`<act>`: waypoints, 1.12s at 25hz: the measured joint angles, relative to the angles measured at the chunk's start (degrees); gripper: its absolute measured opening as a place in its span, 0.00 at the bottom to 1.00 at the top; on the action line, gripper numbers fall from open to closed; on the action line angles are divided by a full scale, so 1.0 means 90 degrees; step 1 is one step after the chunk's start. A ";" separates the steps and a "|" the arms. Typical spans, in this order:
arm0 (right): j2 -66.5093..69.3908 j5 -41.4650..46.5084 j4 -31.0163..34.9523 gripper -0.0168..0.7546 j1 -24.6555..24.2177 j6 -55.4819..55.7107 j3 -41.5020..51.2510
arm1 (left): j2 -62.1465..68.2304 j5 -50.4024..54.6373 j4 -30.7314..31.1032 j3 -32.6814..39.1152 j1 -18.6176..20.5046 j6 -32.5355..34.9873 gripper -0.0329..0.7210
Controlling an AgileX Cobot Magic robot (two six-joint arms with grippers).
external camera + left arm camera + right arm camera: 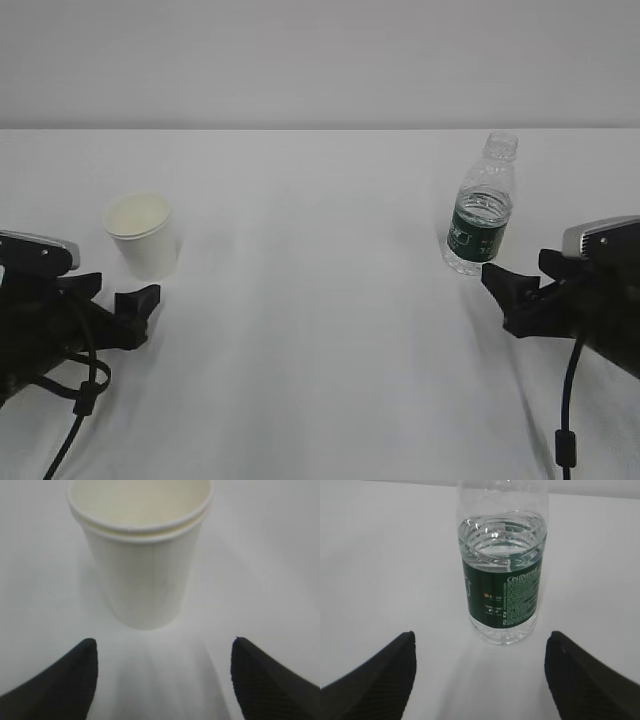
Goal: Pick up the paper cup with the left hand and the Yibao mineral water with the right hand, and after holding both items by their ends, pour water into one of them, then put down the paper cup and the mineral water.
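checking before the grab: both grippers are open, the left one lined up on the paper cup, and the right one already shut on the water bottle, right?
Not quite. The right gripper is open too: in the right wrist view its fingers stand apart, short of the water bottle, touching nothing. The rest holds: the left gripper is open, lined up on the paper cup.

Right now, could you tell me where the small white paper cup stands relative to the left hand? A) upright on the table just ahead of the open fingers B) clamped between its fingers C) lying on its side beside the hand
A: the small white paper cup stands upright on the table, ahead of the left hand, whose open fingers do not touch it.
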 joint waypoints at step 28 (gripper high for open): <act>0.1029 0.0000 0.0116 0.81 0.0010 -0.0014 -0.1599 | 0.0042 0.0000 -0.0070 -0.0472 0.0025 0.0011 0.83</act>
